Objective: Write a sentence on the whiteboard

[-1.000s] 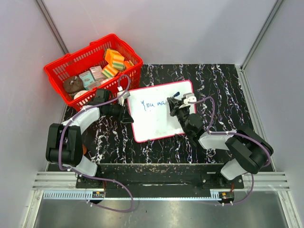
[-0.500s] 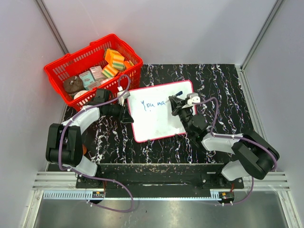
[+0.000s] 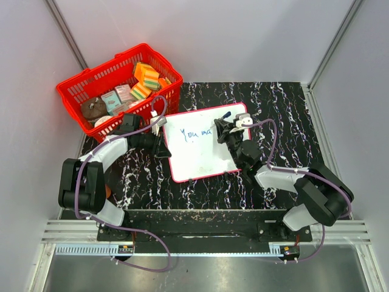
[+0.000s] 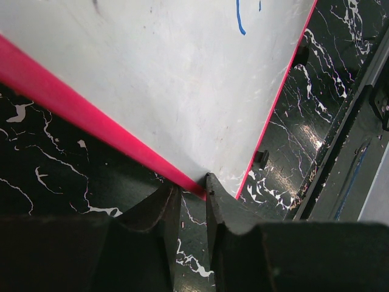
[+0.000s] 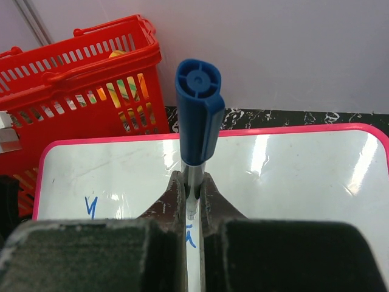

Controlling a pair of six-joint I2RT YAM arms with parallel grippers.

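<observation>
Black marbled table (image 3: 285, 103) is carrying whiteboard (image 3: 197, 159) at centre. We are pinching its frame corner with left gripper (image 4: 191, 193); right gripper (image 3: 225, 129) is clamping blue marker (image 5: 197, 109) upright, sentence (image 3: 193, 134) lying just left.

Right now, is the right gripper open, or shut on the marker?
Shut on the marker. In the right wrist view, the right gripper has both fingers pressed against the barrel below the blue cap.
</observation>
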